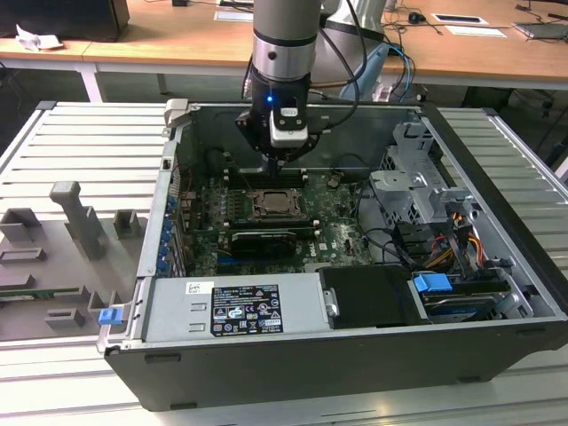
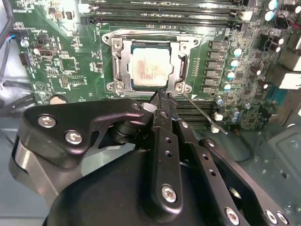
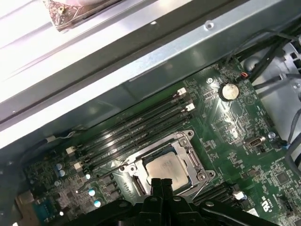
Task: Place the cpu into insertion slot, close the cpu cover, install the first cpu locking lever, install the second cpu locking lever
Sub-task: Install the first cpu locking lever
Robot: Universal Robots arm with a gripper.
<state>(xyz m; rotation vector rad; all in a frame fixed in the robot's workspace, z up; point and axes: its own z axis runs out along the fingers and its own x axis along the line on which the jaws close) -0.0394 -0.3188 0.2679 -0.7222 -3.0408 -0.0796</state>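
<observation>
cpu (image 2: pixel 149 69) flat, face-up in insertion slot (image 2: pixel 181 70)

Pale square cpu (image 2: pixel 149 69) sits flat in insertion slot (image 2: pixel 117 45), mid green board. Silver cpu cover (image 2: pixel 181 70) lies flat over it, chip showing thru window. Thin locking lever (image 2: pixel 202 113) angles away from socket corner.

Silver-grey arm (image 1: pixel 282 40), black wrist (image 1: pixel 266 124), blue light (image 1: pixel 270 99), white block (image 1: pixel 288 133); black gripper (image 2: pixel 162 98), silver screws (image 2: pixel 169 192).
</observation>
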